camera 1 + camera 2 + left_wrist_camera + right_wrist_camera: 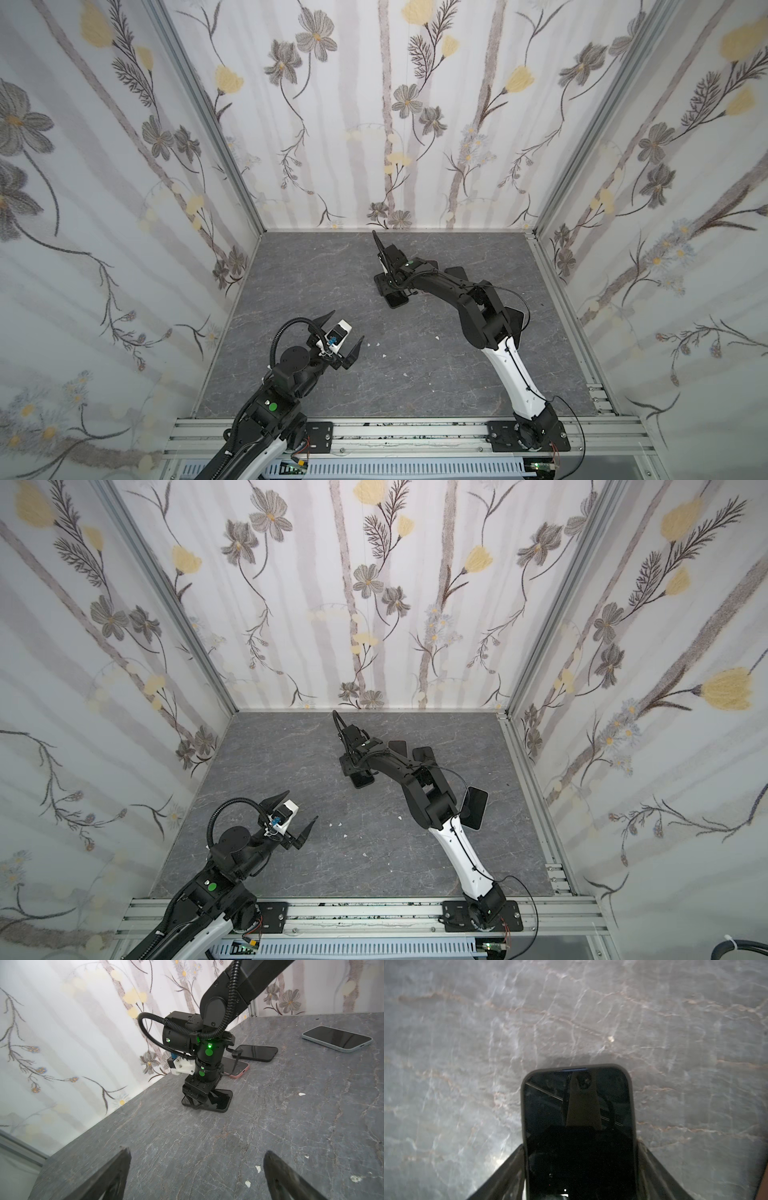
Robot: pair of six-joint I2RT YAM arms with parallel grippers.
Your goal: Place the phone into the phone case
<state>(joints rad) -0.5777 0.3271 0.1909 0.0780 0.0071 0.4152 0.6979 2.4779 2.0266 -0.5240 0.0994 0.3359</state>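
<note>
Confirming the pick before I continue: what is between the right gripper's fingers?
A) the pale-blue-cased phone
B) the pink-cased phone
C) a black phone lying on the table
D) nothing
C: in the right wrist view the right gripper has a finger against each long edge of the black phone, which lies on the grey marble table.

Glossy black phone (579,1130) on matt, veined stone-look tabletop (467,1043).
</note>
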